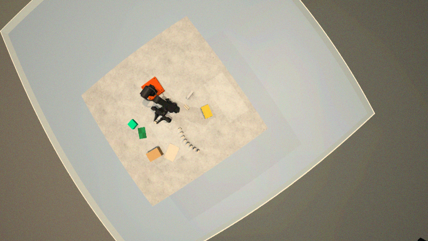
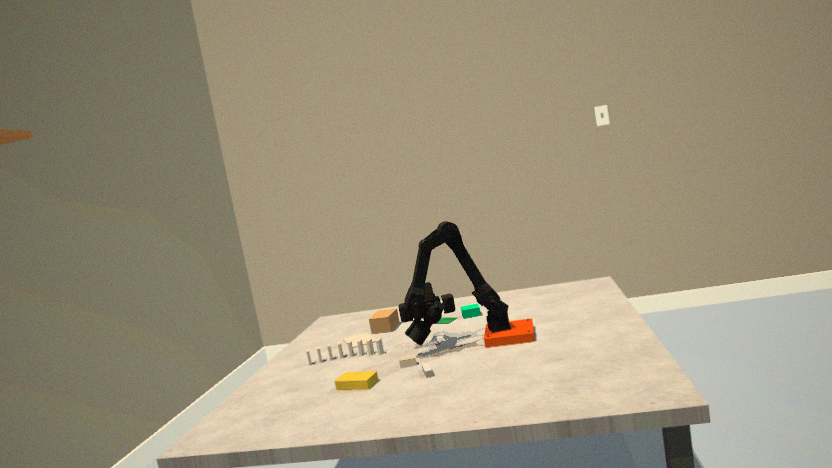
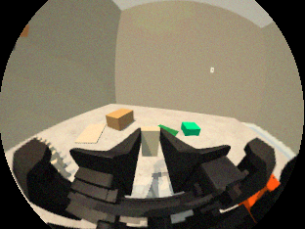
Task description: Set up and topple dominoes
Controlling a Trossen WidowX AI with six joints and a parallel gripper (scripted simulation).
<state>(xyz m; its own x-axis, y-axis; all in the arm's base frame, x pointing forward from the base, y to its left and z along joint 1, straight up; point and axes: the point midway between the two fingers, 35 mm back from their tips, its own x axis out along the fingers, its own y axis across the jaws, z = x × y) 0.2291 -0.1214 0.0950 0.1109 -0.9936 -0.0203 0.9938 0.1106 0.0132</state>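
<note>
My gripper point(image 1: 159, 119) point(image 2: 418, 335) point(image 3: 151, 130) is shut on a pale domino point(image 3: 151, 145) point(image 1: 155, 121) and holds it above the table, between the robot base and the row. The row of several standing dominoes point(image 1: 188, 140) point(image 2: 346, 349) curves across the table; my gripper is well short of its near end point(image 1: 179, 128). Two more loose dominoes lie flat: one point(image 1: 189, 95) point(image 2: 427, 370) farther out and one point(image 1: 186, 106) point(image 2: 407, 361) closer to the row.
A yellow block point(image 1: 206, 110) point(image 2: 356, 380) lies beyond the loose dominoes. A green cube point(image 1: 132, 123) point(image 3: 191, 128), a dark green tile point(image 1: 142, 132), a tan box point(image 1: 154, 154) point(image 2: 384, 320) point(image 3: 119, 117) and a cream tile point(image 1: 171, 152) point(image 3: 90, 133) lie on the row's other side. The orange robot base point(image 1: 155, 83) point(image 2: 509, 332) stands behind.
</note>
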